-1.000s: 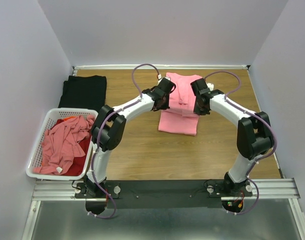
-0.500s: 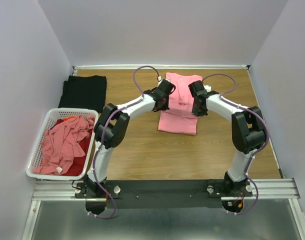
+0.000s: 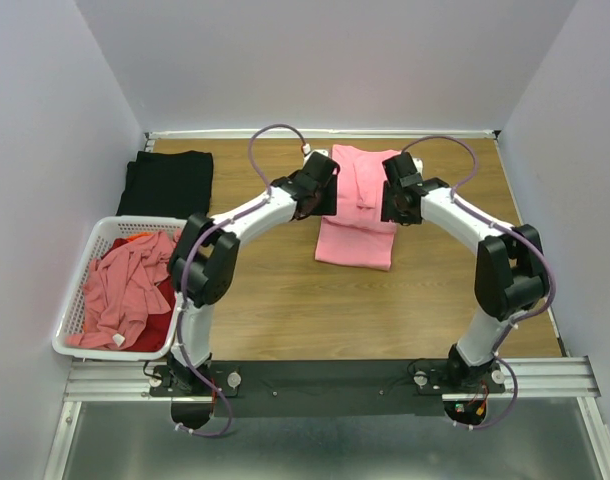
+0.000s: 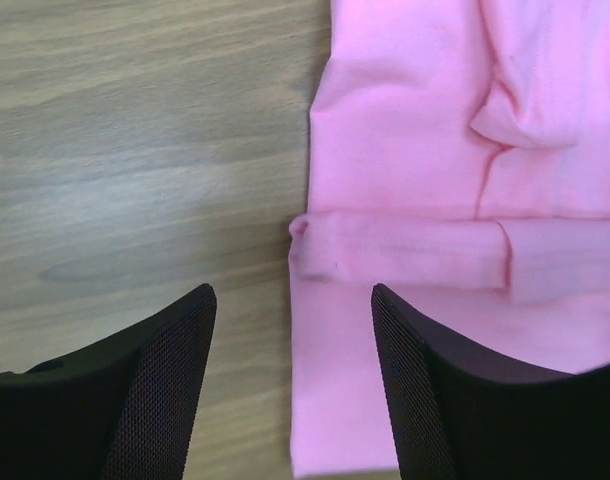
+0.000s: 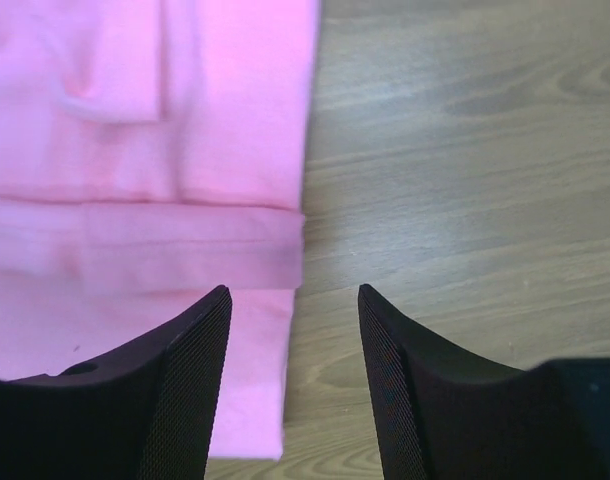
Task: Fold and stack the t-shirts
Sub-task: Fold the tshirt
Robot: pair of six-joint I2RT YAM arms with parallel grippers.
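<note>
**Pink t-shirt at mid-table, both grippers open over its side edges**

Item: pink t-shirt (image 3: pixel 357 215), lying flat toward the far middle of the wooden table (image 3: pixel 275 300), sleeves folded inward.

Left wrist view: left gripper (image 4: pixel 291 290) has its fingers spread wide and holds nothing. The shirt's left edge, with a folded band, lies beneath the gap.

Right wrist view: right gripper (image 5: pixel 294 290) is likewise spread and empty, over the shirt's right edge and the bare wood beside it.

Top view only: black t-shirt (image 3: pixel 168 183) flat at the far left corner. White basket (image 3: pixel 70 305) at the left edge holds crumpled pink shirts (image 3: pixel 130 280) over red cloth (image 3: pixel 157 330).
</note>
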